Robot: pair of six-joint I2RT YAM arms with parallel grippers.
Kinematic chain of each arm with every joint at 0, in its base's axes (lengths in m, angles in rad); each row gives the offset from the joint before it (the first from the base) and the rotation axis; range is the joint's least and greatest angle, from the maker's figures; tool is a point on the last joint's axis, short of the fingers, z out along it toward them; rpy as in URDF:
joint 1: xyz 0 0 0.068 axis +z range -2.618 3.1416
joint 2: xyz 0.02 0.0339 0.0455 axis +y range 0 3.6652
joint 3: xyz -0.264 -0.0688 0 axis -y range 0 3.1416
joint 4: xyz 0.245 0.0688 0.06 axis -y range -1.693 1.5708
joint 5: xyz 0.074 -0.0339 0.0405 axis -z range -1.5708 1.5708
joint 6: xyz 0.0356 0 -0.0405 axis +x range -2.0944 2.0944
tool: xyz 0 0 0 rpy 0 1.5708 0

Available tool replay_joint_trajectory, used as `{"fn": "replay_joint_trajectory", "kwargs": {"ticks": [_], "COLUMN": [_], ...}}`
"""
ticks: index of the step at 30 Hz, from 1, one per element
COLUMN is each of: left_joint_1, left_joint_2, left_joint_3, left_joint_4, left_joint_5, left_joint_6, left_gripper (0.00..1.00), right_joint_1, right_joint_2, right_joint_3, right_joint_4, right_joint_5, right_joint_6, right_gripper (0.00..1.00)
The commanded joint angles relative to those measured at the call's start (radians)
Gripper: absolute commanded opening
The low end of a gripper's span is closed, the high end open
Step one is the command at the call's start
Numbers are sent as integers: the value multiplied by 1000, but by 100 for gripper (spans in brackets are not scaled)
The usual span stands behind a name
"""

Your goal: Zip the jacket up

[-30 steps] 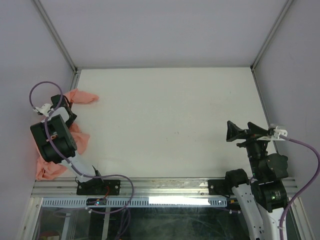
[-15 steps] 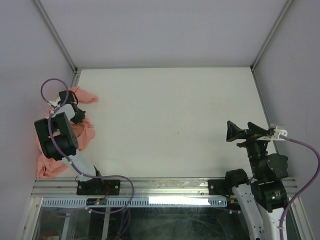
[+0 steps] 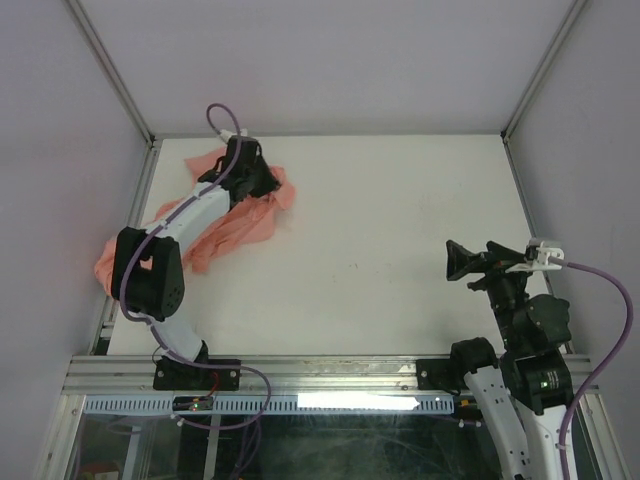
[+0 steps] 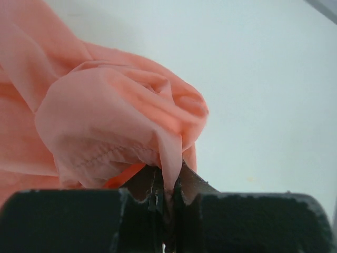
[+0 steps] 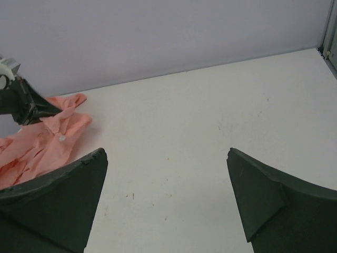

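Observation:
The jacket (image 3: 240, 232) is a crumpled salmon-pink heap, stretched from the table's left edge toward the back left. My left gripper (image 3: 258, 182) is at its far end, shut on a fold of the fabric. In the left wrist view the jacket (image 4: 105, 121) bunches just above my left gripper (image 4: 168, 182), and a thin fold runs down between the closed jaws. My right gripper (image 3: 460, 262) hovers open at the right side, far from the garment. In the right wrist view my right gripper (image 5: 167, 158) has only bare table between its fingers, and the jacket (image 5: 47, 137) lies far left. No zipper shows.
The white table (image 3: 400, 210) is bounded by grey walls with metal posts at the back corners (image 3: 150, 138). An aluminium rail (image 3: 330, 372) carrying both arm bases runs along the near edge. Part of the jacket hangs over the table's left edge (image 3: 105, 268).
My left gripper shut on the jacket at the left edge, then swung up and right to the back left, dragging the fabric onto the table. The right arm shifted only slightly.

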State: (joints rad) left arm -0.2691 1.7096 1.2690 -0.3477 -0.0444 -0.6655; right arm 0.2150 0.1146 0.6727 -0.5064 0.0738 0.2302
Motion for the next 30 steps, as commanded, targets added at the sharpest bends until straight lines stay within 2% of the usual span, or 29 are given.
{"fn": "replay_joint_trajectory", "kwargs": {"ticks": [1,6,10,11,13,15,17,19,22,26,30], "left_joint_1": [-197,-385,-451,-456,-459,-459,-458,-454,-418,-316,-226], "left_joint_2": [75,206,234,229,205,162,104,25,-88,-243,-371], "left_joint_3": [204,412,469,465,444,405,339,257,135,-26,-128], "left_joint_4": [69,56,50,52,52,56,66,68,51,-5,-106], "left_joint_5": [90,136,151,153,156,162,135,89,24,-35,-130], "left_joint_6": [-4,37,55,57,61,65,73,86,99,94,146], "left_gripper": [0,7,15,18,30,40,54,62,70,79,87], "right_joint_1": [5,4,6,6,5,4,4,6,4,6,24], "right_joint_2": [37,65,86,96,117,156,203,261,341,460,591], "right_joint_3": [16,24,29,32,37,44,51,51,26,-20,-34], "right_joint_4": [48,34,30,31,31,33,39,50,108,225,329], "right_joint_5": [-38,-41,-50,-56,-75,-105,-161,-234,-319,-416,-495], "right_joint_6": [-2,-2,-2,-1,5,15,30,36,33,39,36], "right_gripper": [99,99,100,99,99,99,99,100,99,99,97]}}
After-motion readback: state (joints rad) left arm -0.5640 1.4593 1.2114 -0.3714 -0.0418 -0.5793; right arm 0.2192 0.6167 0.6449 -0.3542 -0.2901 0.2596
